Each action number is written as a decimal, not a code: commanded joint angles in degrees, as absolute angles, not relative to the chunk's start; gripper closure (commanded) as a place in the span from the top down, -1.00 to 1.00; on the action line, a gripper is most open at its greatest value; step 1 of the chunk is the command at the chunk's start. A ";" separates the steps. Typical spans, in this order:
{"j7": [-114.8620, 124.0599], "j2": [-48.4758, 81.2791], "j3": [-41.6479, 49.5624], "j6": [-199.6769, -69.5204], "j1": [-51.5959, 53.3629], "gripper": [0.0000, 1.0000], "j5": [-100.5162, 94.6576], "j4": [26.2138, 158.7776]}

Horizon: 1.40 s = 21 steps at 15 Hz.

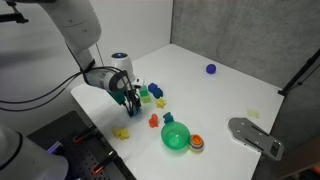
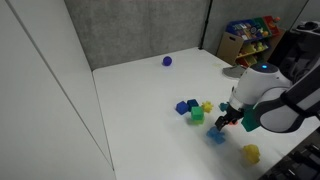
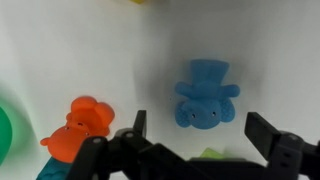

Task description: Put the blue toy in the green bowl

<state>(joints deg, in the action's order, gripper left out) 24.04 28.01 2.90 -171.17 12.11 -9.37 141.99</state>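
Observation:
The light-blue toy (image 3: 205, 98) lies on the white table, just ahead of and between my open gripper's (image 3: 200, 135) two black fingers in the wrist view. In an exterior view the toy (image 2: 216, 135) sits right under the gripper (image 2: 225, 122). In an exterior view the gripper (image 1: 130, 97) hovers low over the toy cluster and hides the toy. The shiny green bowl (image 1: 176, 137) stands near the table's front edge, to the right of the gripper. Its rim shows at the left edge of the wrist view (image 3: 3, 135). The gripper holds nothing.
An orange toy (image 3: 82, 125) lies beside the blue one. Nearby are a green toy (image 1: 145, 97), a darker blue blocky toy (image 1: 155, 90) and yellow toys (image 1: 121, 132). An orange-red round thing (image 1: 197, 142) touches the bowl. A blue-purple ball (image 1: 210, 69) lies far back.

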 commanded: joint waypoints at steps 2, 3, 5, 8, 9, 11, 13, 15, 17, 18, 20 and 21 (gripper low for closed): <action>20.05 35.08 3.20 -174.24 13.65 1.00 -4.02 137.35; 19.45 36.24 3.03 -174.77 13.83 1.00 -3.12 136.57; 18.76 38.38 3.69 -175.58 15.00 1.00 -1.86 135.16; 17.91 40.90 3.85 -176.26 15.92 1.00 -0.48 133.54; 17.63 41.62 3.81 -176.49 16.19 1.00 -0.11 133.09; 17.29 42.74 3.83 -176.50 16.63 1.00 0.48 132.45; 17.21 43.30 4.16 -176.13 17.13 0.46 0.84 132.02; 17.38 42.87 4.63 -175.75 17.69 0.13 1.33 132.15; 17.72 41.54 5.41 -175.38 18.65 -0.02 1.60 132.75; 17.93 40.22 6.12 -175.27 19.44 -0.05 1.68 133.49; 18.34 37.52 8.04 -175.04 21.25 -0.22 1.78 135.03; 18.56 36.47 9.41 -175.01 22.38 -0.24 1.65 135.58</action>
<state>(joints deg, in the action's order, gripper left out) 19.05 40.96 6.02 -175.95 19.27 0.53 133.09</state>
